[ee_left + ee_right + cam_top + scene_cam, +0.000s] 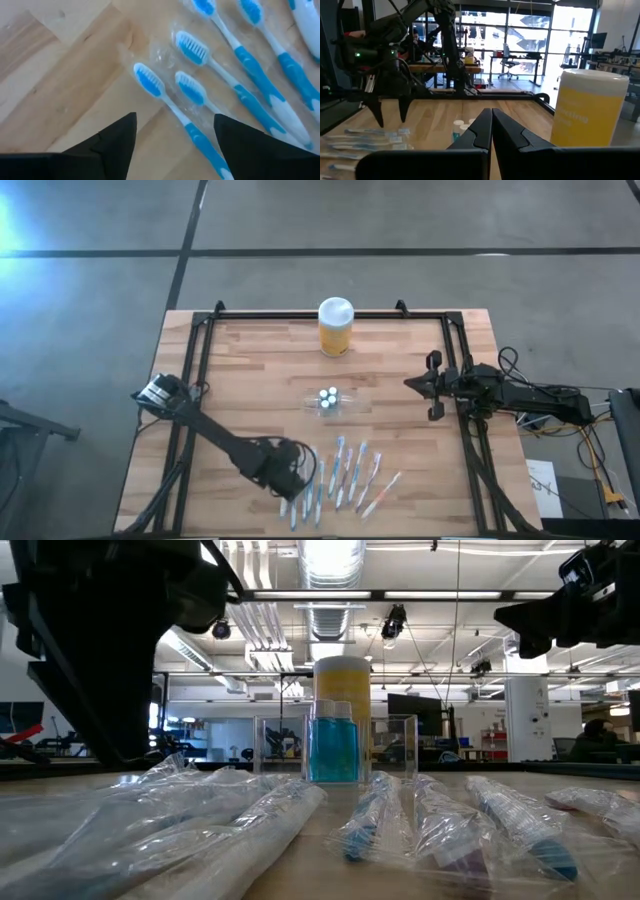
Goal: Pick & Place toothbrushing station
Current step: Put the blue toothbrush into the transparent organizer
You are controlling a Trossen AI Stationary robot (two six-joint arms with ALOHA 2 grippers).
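The toothbrushing station (330, 401), a low see-through holder with small blue-and-white bottles in it, stands at the table's middle; the low view shows it too (336, 747). Several blue-and-white toothbrushes in clear wrappers (345, 473) lie in a row near the front edge. My left gripper (297, 486) hangs over the row's left end, pointing steeply down, open. In its wrist view the fingers (120, 137) stand on either side of one toothbrush (172, 107), above it. My right gripper (420, 383) waits shut at the table's right side, level and pointing left.
A yellow jar with a white lid (335, 327) stands at the middle of the far edge, behind the station. A black frame (200, 350) runs along the table's left, far and right sides. Bare wood lies left of the toothbrushes (60, 75).
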